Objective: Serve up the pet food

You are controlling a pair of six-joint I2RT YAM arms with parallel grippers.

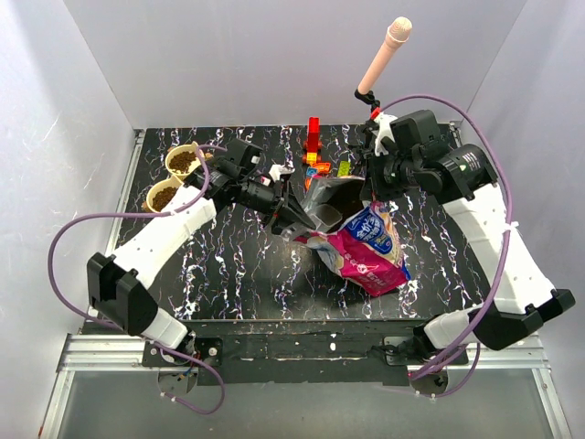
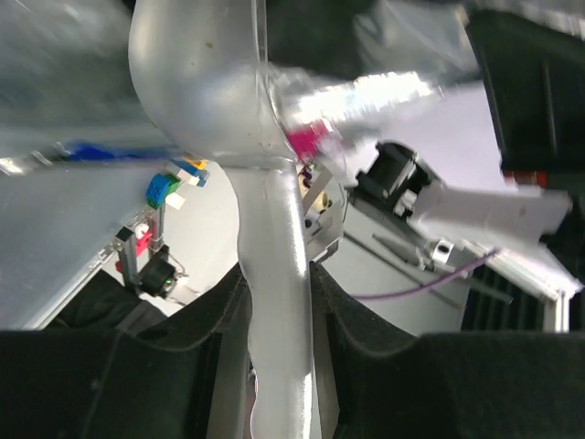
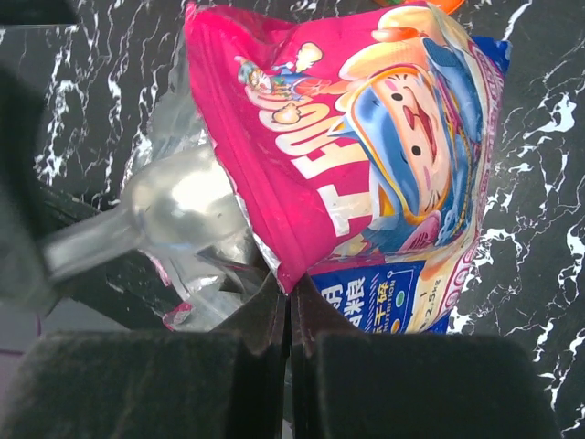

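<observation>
Left fingers (image 2: pixel 174 375) clamp scoop (image 2: pixel 267 229), bowl inside bag (image 3: pixel 366 146) mouth; right fingers (image 3: pixel 137 384) pinch bag edge.

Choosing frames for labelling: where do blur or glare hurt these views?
Left wrist: the scoop is fairly clear, but the pet food bag around it is smeared, with blown-out glare on the foil. Right wrist: the bag's print is sharp. Top external: even light, sharp, mild sheen on the bag.

Both arms reach inward, left claw (image 2: pixel 274 293) clamped partway, right claw (image 3: pixel 291 315) pinched fully closed.
</observation>
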